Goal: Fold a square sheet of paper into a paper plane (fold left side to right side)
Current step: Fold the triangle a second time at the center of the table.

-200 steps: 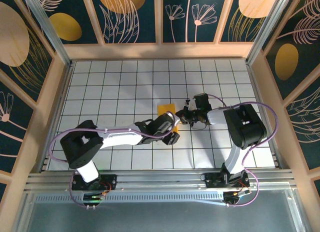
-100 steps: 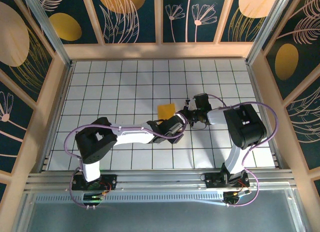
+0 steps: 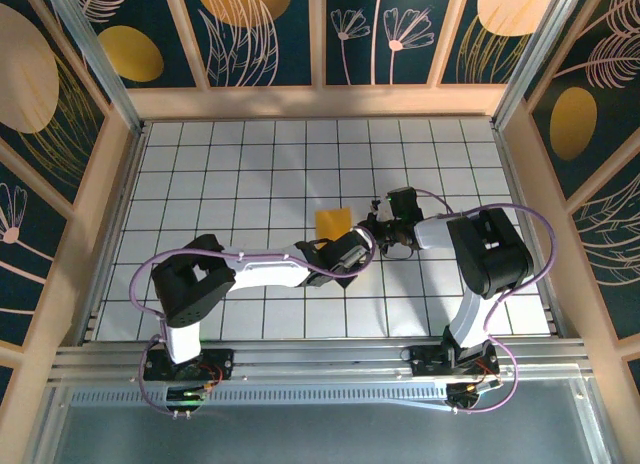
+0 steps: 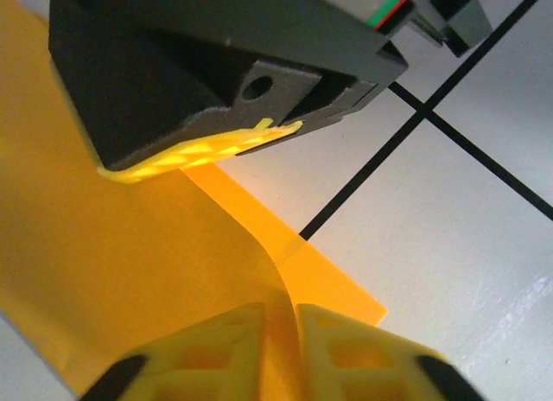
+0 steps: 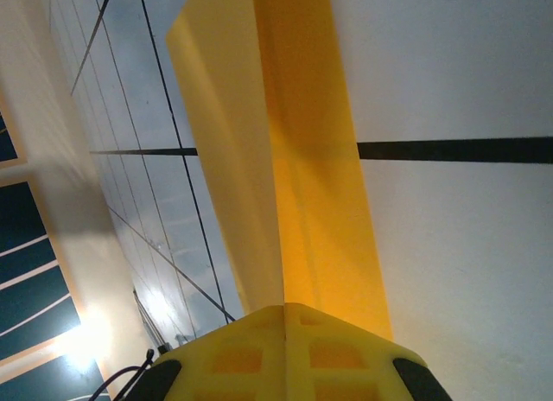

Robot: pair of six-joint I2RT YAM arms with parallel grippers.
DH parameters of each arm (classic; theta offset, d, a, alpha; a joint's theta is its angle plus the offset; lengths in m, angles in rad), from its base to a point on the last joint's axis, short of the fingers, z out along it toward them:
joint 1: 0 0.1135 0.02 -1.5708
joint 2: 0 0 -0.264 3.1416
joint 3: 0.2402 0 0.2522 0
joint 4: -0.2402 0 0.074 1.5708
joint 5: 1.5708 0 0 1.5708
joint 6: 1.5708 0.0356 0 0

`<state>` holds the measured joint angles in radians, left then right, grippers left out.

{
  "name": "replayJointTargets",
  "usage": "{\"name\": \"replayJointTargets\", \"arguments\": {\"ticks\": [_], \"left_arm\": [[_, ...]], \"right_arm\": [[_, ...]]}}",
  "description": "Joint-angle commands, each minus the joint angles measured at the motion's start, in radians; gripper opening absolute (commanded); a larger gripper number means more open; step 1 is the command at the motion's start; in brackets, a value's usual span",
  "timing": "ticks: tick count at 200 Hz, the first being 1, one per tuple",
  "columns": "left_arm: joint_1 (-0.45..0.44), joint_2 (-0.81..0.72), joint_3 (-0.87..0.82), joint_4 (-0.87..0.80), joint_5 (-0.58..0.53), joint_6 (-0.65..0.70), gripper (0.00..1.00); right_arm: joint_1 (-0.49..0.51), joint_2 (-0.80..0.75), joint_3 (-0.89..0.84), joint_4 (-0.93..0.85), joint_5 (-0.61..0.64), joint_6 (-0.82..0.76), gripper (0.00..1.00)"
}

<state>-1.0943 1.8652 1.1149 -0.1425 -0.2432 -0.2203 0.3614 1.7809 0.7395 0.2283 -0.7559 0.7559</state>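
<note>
Lying near the centre of the worktop [image 3: 250,164], the square sheet of paper [image 3: 331,222] is orange-yellow & already folded, abt one tile wide in the top view. The right gripper [image 3: 369,227] meets it at its 3 o'clock edge. The right wrist cam shows those jaws pressed together on the sheet [image 5: 302,159], which runs away from them w/ a long crease down the middle. The left gripper [image 3: 354,246] sits at the sheet's 5 o'clock corner, just beside the right one. In the left wrist view its jaws are almost together, pinching a raised, curled flap of the sheet [image 4: 130,245] in the thin slit btwn them. The rest lies flat on the worktop.
</note>
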Motion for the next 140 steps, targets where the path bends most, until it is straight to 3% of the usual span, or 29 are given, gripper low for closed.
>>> {"name": "replayJointTargets", "arguments": {"ticks": [1, 25, 66, 89, 120, 140], "left_arm": [[-0.005, -0.041, 0.011, -0.017, 0.007, -0.005, 0.09], [-0.006, -0.043, 0.011, -0.017, 0.019, -0.016, 0.00], [0.013, -0.054, 0.005, -0.004, 0.074, -0.058, 0.00], [0.057, -0.067, -0.015, 0.027, 0.168, -0.099, 0.00], [0.136, -0.083, -0.058, 0.087, 0.332, -0.168, 0.00], [0.173, -0.073, -0.070, 0.108, 0.419, -0.203, 0.00]], "right_arm": [[-0.007, -0.025, 0.026, -0.035, 0.012, -0.037, 0.00], [-0.014, -0.035, 0.046, -0.044, 0.013, -0.048, 0.05], [-0.058, -0.104, 0.064, -0.101, 0.048, -0.094, 0.21], [-0.108, -0.181, 0.038, -0.166, 0.096, -0.148, 0.29], [-0.150, -0.282, -0.019, -0.282, 0.150, -0.240, 0.29], [-0.146, -0.332, -0.073, -0.306, 0.131, -0.260, 0.18]]}}
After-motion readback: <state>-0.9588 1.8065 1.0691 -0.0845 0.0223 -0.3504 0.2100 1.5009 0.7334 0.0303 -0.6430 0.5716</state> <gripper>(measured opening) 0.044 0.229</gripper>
